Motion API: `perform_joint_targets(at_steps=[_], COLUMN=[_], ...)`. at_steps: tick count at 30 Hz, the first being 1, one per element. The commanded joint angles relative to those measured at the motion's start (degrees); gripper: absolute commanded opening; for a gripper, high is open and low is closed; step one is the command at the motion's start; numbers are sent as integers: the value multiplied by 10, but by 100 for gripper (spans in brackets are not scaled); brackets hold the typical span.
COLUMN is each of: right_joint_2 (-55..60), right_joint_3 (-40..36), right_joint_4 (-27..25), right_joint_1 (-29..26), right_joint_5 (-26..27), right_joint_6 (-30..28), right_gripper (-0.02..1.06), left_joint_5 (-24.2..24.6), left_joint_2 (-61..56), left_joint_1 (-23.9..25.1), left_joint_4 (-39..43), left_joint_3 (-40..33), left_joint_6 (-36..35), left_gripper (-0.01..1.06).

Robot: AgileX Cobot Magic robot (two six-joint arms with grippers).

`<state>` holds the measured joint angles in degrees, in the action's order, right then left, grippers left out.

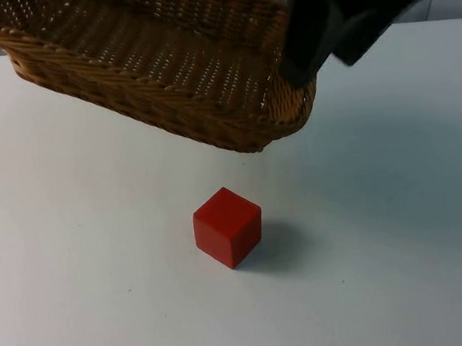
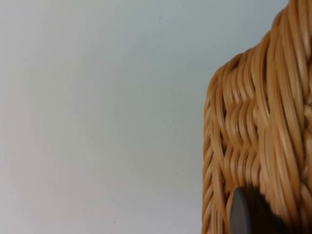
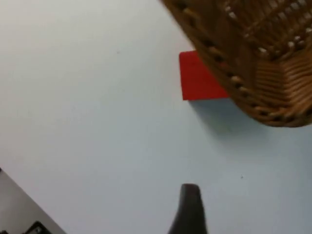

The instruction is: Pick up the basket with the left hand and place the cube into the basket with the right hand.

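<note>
Basket (image 1: 154, 65): a long woven wicker basket, lifted off the white table (image 1: 75, 264) and tilted, its open side turned toward the top camera — nothing lies inside it.

Cube (image 1: 227, 226): a red cube resting on the table, in front of the basket's near end and apart from it; its shadow falls to its right. In the right wrist view the basket's corner (image 3: 253, 63) overlaps part of the cube (image 3: 197, 78).

Left gripper: a black fingertip (image 2: 243, 214) lies against the basket's woven wall (image 2: 253, 126) in the left wrist view; the fingers hold the basket.

Right gripper (image 1: 302, 62): dark and blurred, above the basket's right end in the top view — whether it is spread or closed cannot be told. One black fingertip (image 3: 190, 209) stands over bare table.
</note>
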<state>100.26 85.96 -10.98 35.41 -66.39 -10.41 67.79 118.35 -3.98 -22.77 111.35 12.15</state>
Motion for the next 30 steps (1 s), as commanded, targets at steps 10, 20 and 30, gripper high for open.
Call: perform_joint_targets(at_steps=[10, 20, 30], right_joint_2=[30, 30, -26], right_joint_3=[6, 5, -214], right_joint_4=[89, 318, 232], right_joint_1=[99, 139, 139], right_joint_5=[16, 27, 259], right_joint_6=[186, 419, 410], right_gripper=[105, 105, 92], left_joint_5=[-6, -6, -7], left_joint_2=[-10, -10, -10], left_joint_1=[-1, -1, -1], left_joint_4=[-19, -19, -19], left_joint_3=[6, 6, 6], left_joint_6=[-1, -1, -1], left_gripper=[0, 0, 0])
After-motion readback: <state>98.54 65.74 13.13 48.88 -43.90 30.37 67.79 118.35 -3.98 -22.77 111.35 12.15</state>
